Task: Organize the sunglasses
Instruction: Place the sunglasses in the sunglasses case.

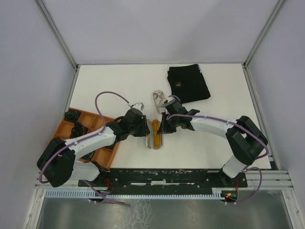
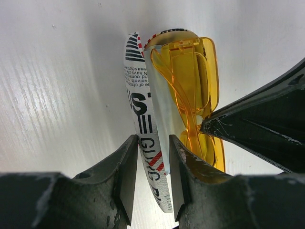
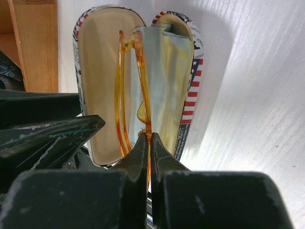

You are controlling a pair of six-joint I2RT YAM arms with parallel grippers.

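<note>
Centrally, translucent amber sunglasses [image 2: 195,81], glossy printed case [image 2: 138,105]

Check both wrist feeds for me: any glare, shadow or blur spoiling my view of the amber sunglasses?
Left wrist: amber sunglasses sharp; glare streaks the table on the left. Right wrist: they're sharp against the case lining; the case shadows the table to its right; right gripper slightly soft up close.
</note>
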